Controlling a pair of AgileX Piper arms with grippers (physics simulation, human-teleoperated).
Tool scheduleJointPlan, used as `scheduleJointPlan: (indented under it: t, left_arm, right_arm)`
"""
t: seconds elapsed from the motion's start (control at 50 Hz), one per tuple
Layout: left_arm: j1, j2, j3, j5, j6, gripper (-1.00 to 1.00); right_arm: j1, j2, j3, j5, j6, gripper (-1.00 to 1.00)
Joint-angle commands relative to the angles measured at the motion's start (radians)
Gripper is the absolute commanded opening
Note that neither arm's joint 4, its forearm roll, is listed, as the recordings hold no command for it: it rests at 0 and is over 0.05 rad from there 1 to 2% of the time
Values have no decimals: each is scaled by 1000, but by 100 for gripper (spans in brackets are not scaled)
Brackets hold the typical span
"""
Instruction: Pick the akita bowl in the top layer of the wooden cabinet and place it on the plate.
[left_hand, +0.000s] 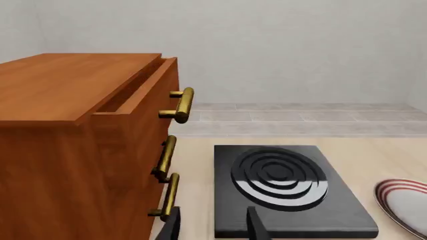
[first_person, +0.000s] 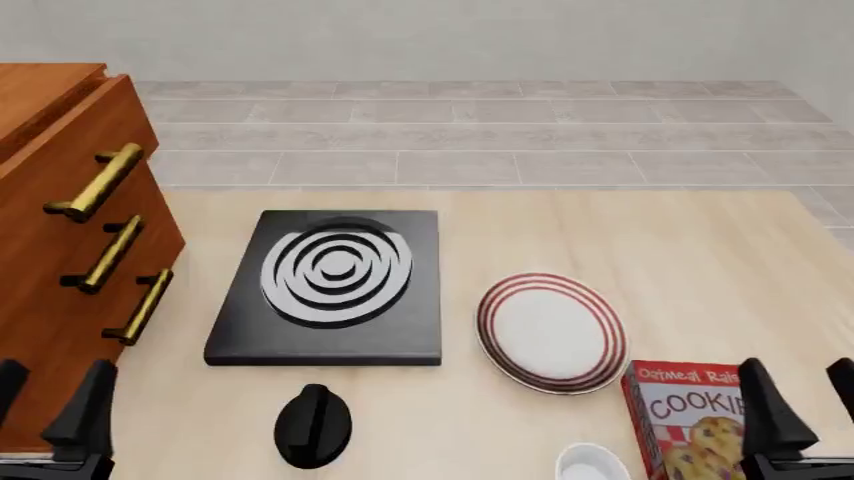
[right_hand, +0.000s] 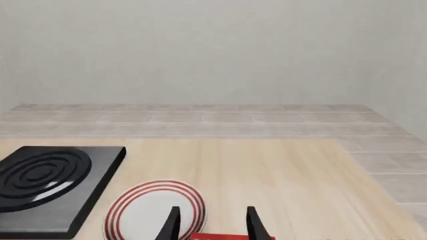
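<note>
The wooden cabinet (first_person: 40, 250) stands at the table's left, also seen in the left wrist view (left_hand: 67, 150). Its top layer (left_hand: 143, 97) is pulled out a little, with its brass handle (first_person: 96, 182) in front. The drawer's inside is hidden, so the akita bowl is out of view. The red-ringed plate (first_person: 551, 330) lies right of centre, empty, and shows too in the right wrist view (right_hand: 157, 210). At the near left, in front of the cabinet, my left gripper (first_person: 47, 405) is open and holds nothing. My right gripper (first_person: 807, 400) is open at the near right, beside the plate.
A black stove (first_person: 334, 280) with white rings lies between cabinet and plate. A black rounded object (first_person: 314, 425) sits in front of it. A red cookie box (first_person: 694, 425) and a plain white small bowl (first_person: 591, 465) sit near my right gripper.
</note>
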Motion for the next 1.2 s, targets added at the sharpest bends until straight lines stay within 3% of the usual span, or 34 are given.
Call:
scheduleJointPlan:
  t: [0.02,0.68,0.86,0.92,0.96,1.2]
  left_arm:
    - [0,5,-3,-1,-6,100]
    - [2,-2,-53,-5,33,100]
    - [-33,-2,-189,93,20,100]
    - [-38,-2,-223,113,69,100]
    - [-48,-2,-253,144,28,100]
    - [-77,-2,-438,345,56,100]
  right_arm:
    - [0,10,0,-1,1,100]
    - [0,8,-1,2,-1,100]
    - [3,9,-2,2,-1,100]
    - [3,10,-2,2,-1,100]
    - [4,9,-2,3,-1,100]
    - [7,8,-2,3,-3,100]
